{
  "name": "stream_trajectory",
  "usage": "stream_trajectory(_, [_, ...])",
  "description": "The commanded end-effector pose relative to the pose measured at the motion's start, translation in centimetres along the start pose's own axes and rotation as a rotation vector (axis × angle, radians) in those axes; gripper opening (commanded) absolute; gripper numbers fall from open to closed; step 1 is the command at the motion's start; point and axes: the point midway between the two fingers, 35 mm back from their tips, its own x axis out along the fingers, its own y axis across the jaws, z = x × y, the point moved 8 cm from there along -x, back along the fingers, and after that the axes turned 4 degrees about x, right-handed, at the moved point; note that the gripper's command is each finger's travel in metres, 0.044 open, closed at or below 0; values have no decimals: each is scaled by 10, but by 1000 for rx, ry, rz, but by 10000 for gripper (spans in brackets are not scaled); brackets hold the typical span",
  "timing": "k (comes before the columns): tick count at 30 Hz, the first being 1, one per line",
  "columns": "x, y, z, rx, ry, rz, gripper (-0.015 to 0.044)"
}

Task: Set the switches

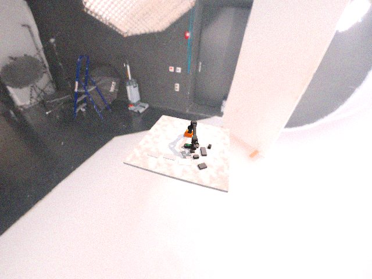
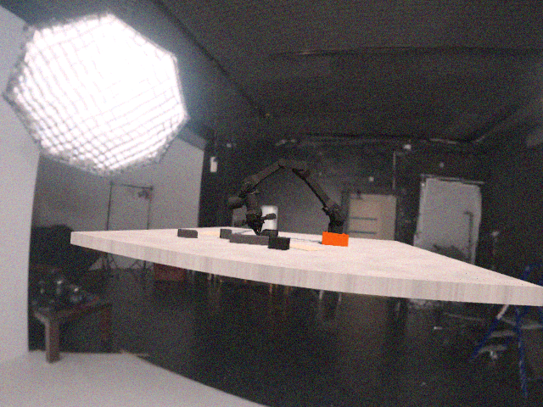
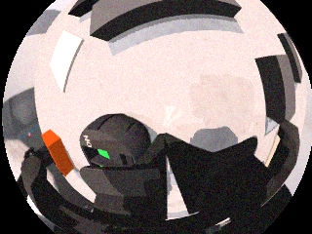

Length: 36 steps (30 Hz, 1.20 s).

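The dark grey controller unit (image 1: 187, 146) (image 3: 117, 131) sits on the bench beside my gripper. In the wrist view it is at lower left, partly covered by the fingers, with an "ON" mark and one green rocker end showing; the other switches are hidden or too dark to read. Its label is not visible. My gripper (image 1: 192, 150) (image 2: 257, 232) (image 3: 163, 137) is shut and empty, pointing down close to the unit, its tips low over the bench. Whether a finger touches the unit, I cannot tell.
A long grey block (image 1: 203, 151) (image 2: 249, 238) (image 3: 166, 11), small dark blocks (image 1: 196, 156) (image 1: 209, 146) and a flat dark module (image 1: 202, 165) (image 2: 187, 233) lie around. Pale plates (image 1: 184, 162) (image 1: 169, 157) lie towards the front edge. The orange block (image 1: 188, 133) (image 2: 334, 238) (image 3: 59, 153) is at the arm's base.
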Motion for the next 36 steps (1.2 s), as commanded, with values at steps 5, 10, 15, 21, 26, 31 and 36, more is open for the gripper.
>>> stream_trajectory(5, [3, 4, 0, 3, -5, 7, 0])
stream_trajectory(10, [3, 5, 0, 3, -5, 7, 0])
stream_trajectory(15, [4, 10, 0, 3, -5, 8, 0])
stream_trajectory(21, [6, 17, -1, 3, -5, 8, 0])
stream_trajectory(26, [8, 23, -1, 3, -5, 9, 0])
stream_trajectory(31, [10, 29, -1, 3, -5, 9, 0])
stream_trajectory(36, [12, 35, -2, 3, -5, 9, 0])
